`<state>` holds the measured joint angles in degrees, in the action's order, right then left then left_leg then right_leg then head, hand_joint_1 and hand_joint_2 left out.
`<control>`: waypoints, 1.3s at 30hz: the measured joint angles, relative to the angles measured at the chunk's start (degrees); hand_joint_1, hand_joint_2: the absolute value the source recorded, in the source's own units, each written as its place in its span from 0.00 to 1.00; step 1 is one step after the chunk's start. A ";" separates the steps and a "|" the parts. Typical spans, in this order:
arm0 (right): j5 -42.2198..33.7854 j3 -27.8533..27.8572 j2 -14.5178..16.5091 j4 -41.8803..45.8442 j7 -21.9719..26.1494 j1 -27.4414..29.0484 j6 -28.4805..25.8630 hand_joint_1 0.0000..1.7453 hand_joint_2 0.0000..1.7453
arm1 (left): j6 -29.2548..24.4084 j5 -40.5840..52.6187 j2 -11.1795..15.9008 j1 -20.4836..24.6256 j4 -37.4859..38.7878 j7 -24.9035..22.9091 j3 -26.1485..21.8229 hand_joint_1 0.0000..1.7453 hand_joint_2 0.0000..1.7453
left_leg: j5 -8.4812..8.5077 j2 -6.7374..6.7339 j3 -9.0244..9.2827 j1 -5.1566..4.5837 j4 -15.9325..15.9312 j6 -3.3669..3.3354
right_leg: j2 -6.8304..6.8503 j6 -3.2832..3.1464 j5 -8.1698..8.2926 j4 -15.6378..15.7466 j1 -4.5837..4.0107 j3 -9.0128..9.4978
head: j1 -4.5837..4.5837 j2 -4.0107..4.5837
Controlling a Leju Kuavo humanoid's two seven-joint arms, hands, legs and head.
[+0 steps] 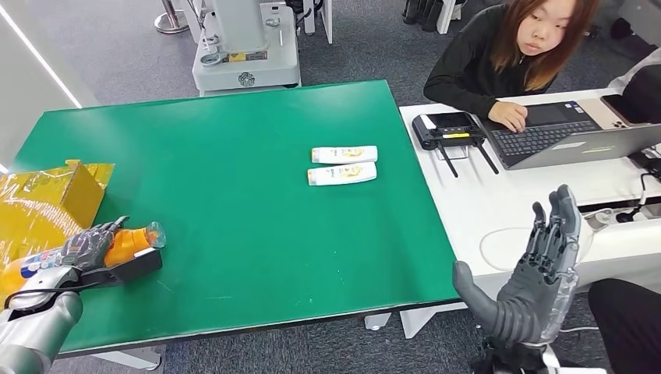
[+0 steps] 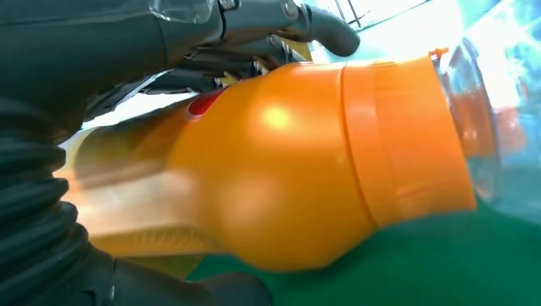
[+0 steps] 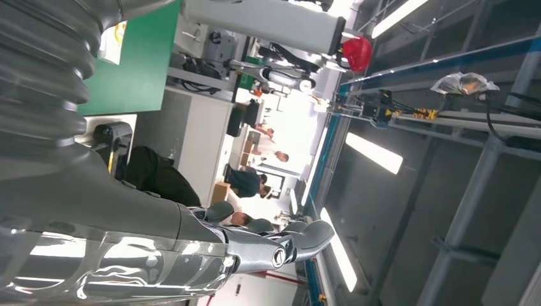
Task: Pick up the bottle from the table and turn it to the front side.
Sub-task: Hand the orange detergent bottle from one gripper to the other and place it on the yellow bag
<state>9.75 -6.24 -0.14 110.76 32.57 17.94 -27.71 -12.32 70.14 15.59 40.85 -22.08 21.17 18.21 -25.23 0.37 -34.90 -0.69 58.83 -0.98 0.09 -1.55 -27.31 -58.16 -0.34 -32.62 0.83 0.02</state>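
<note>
Bright, even overhead light — close bottle [image 2: 306,166] blurred, glary

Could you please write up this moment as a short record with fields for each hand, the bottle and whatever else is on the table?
left hand: grips the orange bottle near the green table's left edge
bottle: on its side, clear cap pointing toward the table's middle
right hand: raised beside the table, fingers spread, holding nothing
white bottles: two, lying side by side near the table's right side
yellow box: at the left edge
person: seated at a laptop on the white desk
</note>
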 joint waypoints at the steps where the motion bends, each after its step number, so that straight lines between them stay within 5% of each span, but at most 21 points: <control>1: 0.00 -0.14 -0.15 -0.27 -0.06 -0.01 -0.01 0.00 1.00 | -0.30 0.14 -0.01 0.04 0.25 -0.02 0.01 0.00 1.00 | 0.00 0.00 0.03 0.00 -0.01 0.00 | 0.00 -0.01 0.00 0.00 0.00 0.03 | 0.01 0.00; 14: 0.07 -1.13 -0.56 -3.69 -0.65 -1.12 1.19 0.00 1.00 | -8.19 -0.45 -1.24 -1.42 1.06 0.44 0.09 0.00 1.00 | 0.02 0.06 0.15 -0.01 -0.08 0.02 | 0.08 -0.03 -0.02 0.00 0.00 0.09 | -0.01 0.00; 19: 1.02 -1.42 -0.49 -5.11 -1.69 -2.58 1.93 0.00 1.00 | -9.89 -14.18 -5.76 -3.92 -0.46 9.63 -1.47 0.00 1.00 | 0.07 0.24 0.09 -0.03 -0.07 0.04 | 0.24 -0.03 0.00 0.01 0.03 0.08 | 0.01 0.00; 22: 3.07 -1.43 0.09 -6.03 -2.39 -3.27 3.87 0.00 1.00 | -2.34 -32.24 -10.44 -8.70 -7.32 16.66 -4.25 0.00 1.00 | 0.03 0.08 0.08 -0.11 -0.06 0.01 | 0.03 -0.02 0.02 0.03 0.10 0.06 | 0.01 0.00; 25: 4.18 -1.43 0.82 -7.37 -2.55 -4.10 5.52 0.00 1.00 | 1.26 -44.20 -14.80 -15.65 -19.44 16.46 -5.04 0.00 1.00 | -0.09 -0.14 0.06 -0.18 -0.05 -0.11 | -0.17 0.00 0.01 0.06 0.16 0.00 | -0.01 0.00; 33: 5.38 -1.44 1.51 -9.64 -3.11 -5.63 6.68 0.00 1.00 | -0.85 -47.50 -20.86 -27.77 -43.18 13.15 -1.30 0.00 1.00 | -0.21 -0.10 -0.04 -0.17 -0.04 -0.17 | -0.11 0.11 -0.13 0.10 0.15 -0.09 | -0.01 0.00; 39: 5.19 -1.52 1.54 -8.73 -3.44 -4.25 4.85 0.00 1.00 | 7.77 -56.98 -23.98 -33.02 -54.62 16.27 1.48 0.00 1.00 | -0.22 -0.10 -0.07 -0.16 -0.04 -0.17 | -0.11 0.11 -0.15 0.09 0.14 -0.12 | 0.00 0.00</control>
<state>14.94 -7.76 1.40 102.02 29.13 13.70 -22.86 -4.55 13.16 -8.39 7.83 -76.70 37.44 19.68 -25.44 0.27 -34.98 -0.85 58.79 -1.15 -0.02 -1.44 -27.46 -58.07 -0.19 -32.74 0.83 0.02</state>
